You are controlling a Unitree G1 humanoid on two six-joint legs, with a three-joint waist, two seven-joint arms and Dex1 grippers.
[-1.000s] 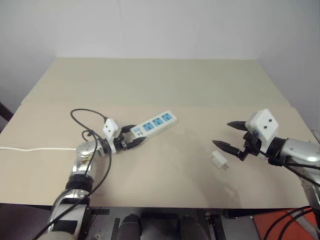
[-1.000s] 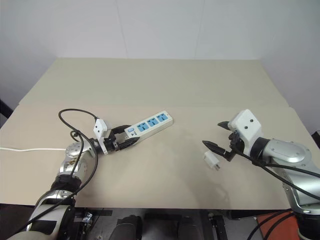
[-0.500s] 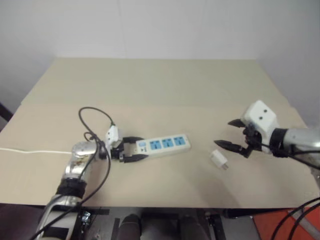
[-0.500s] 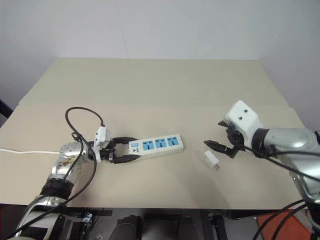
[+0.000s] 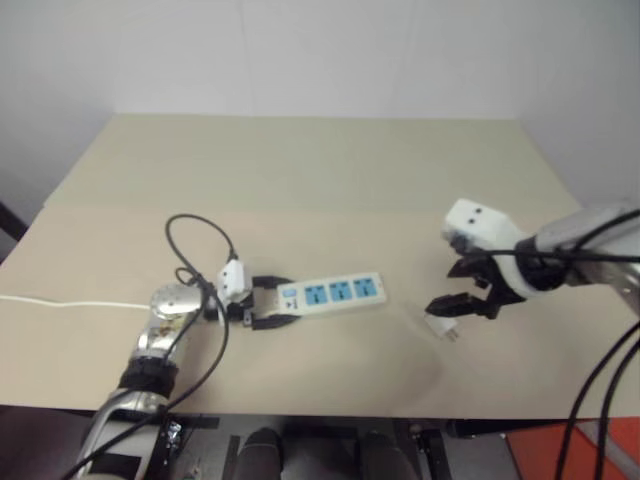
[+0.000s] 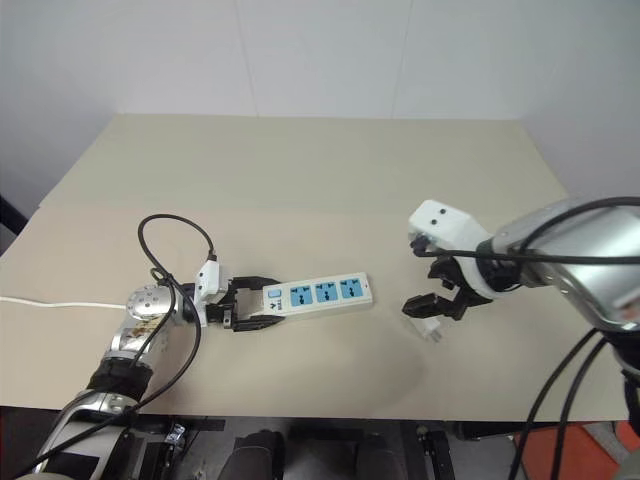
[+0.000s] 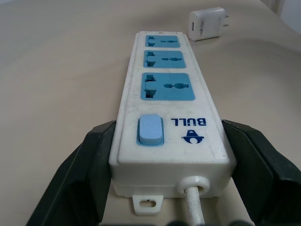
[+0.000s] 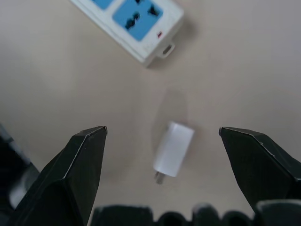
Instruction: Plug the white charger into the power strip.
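The power strip [image 5: 335,293], a white bar with three blue sockets, lies flat on the table left of centre. My left gripper [image 5: 278,303] is shut on its switch end, one black finger [image 7: 89,160] on each long side. The white charger [image 5: 441,325] lies on its side on the table just past the strip's far end, prongs [image 8: 159,178] showing. My right gripper [image 5: 445,288] hangs right above the charger, pointing down at it, open wide. The charger [image 8: 174,148] sits between the two spread fingers without touching them.
The strip's thin white cord [image 5: 60,300] runs off the table's left edge. The beige table [image 5: 300,170] stretches back to a white wall. Its front edge is close below both grippers.
My left gripper has swung the power strip round and drawn it nearer, so it now lies across the table. My right gripper has tipped downward and moved left over the charger, which stayed put.
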